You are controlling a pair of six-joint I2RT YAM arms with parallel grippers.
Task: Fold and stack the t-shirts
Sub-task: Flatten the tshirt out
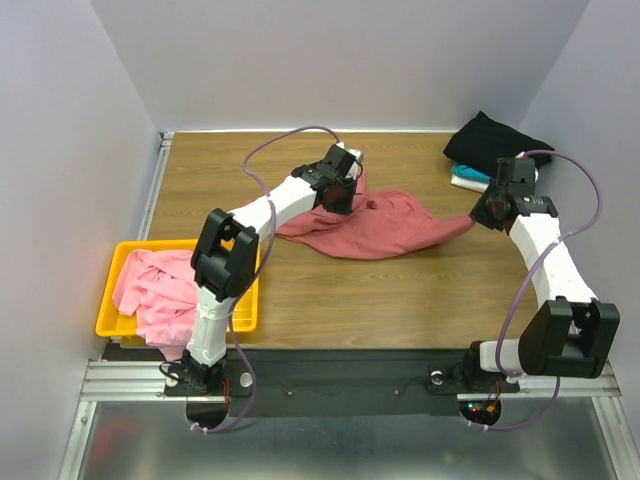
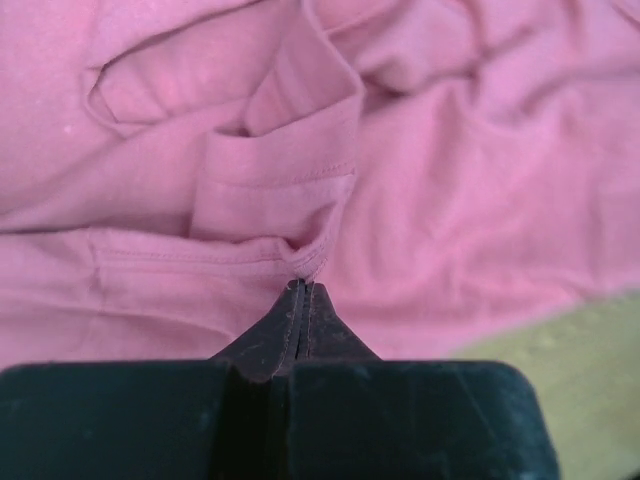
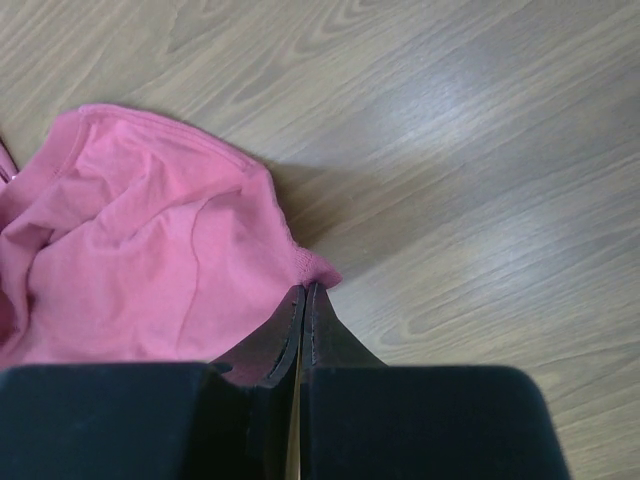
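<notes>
The dusty-red t-shirt (image 1: 375, 228) lies crumpled and stretched across the middle of the table. My left gripper (image 1: 345, 190) is shut on a fold near its middle; in the left wrist view the jaws (image 2: 303, 285) pinch a hemmed fold of the shirt (image 2: 450, 200). My right gripper (image 1: 480, 215) is shut on the shirt's right corner, pulled to a point; the right wrist view shows the jaws (image 3: 305, 290) pinching that corner of the shirt (image 3: 150, 270) above the wood. The light pink t-shirt (image 1: 160, 290) is bunched in the basket. The black t-shirt (image 1: 490, 140) lies folded at the back right.
The yellow slotted basket (image 1: 108, 310) stands at the front left. A teal cloth (image 1: 468, 178) pokes out under the black shirt. White walls close in the table on the left, back and right. Bare wood (image 1: 400, 300) lies in front of the red shirt.
</notes>
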